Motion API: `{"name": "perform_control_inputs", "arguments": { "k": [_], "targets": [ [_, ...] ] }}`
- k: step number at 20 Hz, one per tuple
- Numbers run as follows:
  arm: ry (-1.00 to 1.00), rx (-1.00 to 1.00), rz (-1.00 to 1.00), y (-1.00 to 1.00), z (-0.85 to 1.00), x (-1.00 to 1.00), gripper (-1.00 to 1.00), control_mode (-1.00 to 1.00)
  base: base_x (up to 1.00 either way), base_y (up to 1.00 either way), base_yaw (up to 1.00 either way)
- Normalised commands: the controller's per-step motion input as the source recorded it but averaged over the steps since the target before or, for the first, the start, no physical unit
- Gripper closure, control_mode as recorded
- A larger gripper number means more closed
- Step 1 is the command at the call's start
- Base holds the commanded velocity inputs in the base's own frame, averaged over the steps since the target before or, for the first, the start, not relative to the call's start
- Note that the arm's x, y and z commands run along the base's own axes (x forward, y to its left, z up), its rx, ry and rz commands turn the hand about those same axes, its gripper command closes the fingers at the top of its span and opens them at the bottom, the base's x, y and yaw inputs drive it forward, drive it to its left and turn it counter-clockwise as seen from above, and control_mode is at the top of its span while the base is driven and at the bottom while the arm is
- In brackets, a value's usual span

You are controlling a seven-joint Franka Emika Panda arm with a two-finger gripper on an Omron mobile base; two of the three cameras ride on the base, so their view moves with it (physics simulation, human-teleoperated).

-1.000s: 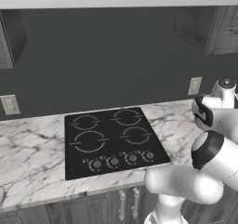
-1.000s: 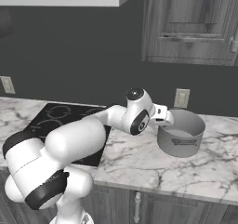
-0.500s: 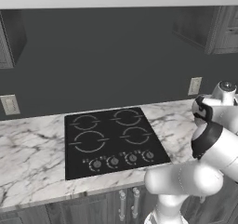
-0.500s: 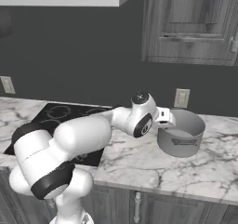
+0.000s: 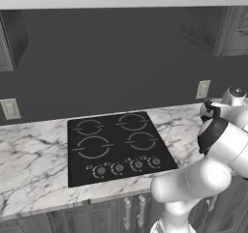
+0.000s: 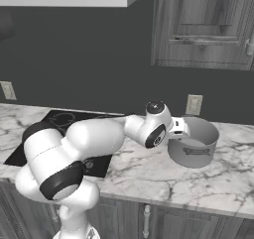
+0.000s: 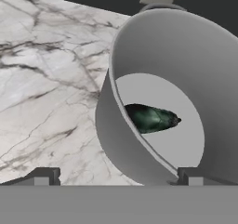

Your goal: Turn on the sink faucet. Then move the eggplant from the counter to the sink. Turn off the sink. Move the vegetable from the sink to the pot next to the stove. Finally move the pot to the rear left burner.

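My gripper is spread wide and holds nothing; its two tips straddle the near wall of the pot, one outside over the counter, one inside the rim. The eggplant lies on the pot's floor, so I judge the step in hand is gripping the pot to carry it to the rear left burner.

From the right base view my hand sits at the left side of the pot, which stands on the marble to the right of the stove, near the wall outlet.

To do this well, I should sink lower so the pads catch a good depth of wall, not just the lip, then close squarely. A grip on one side will likely let the pot tip, so I should lift just clear of the counter, keep it level so the eggplant stays in, and travel slowly across to the back left ring.
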Motion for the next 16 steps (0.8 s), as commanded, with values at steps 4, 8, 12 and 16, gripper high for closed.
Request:
{"name": "perform_control_inputs", "arguments": {
  "k": [4, 8, 12, 16],
  "targets": [
    [0.03, 0.0, 0.02, 0.0, -0.22, 0.01, -1.0, -1.0, 0.0, 0.0, 0.0],
    [0.04, -0.01, 0.01, 0.0, -0.22, 0.03, -1.0, -1.0, 0.0, 0.0, 0.0],
    [0.0, 0.0, 0.01, 0.01, -0.13, 0.01, -1.0, -1.0, 0.0, 0.0, 0.0],
    [-0.15, -0.01, 0.01, 0.0, 0.09, -0.12, -1.0, -1.0, 0.0, 0.0, 0.0]
  ]
}}
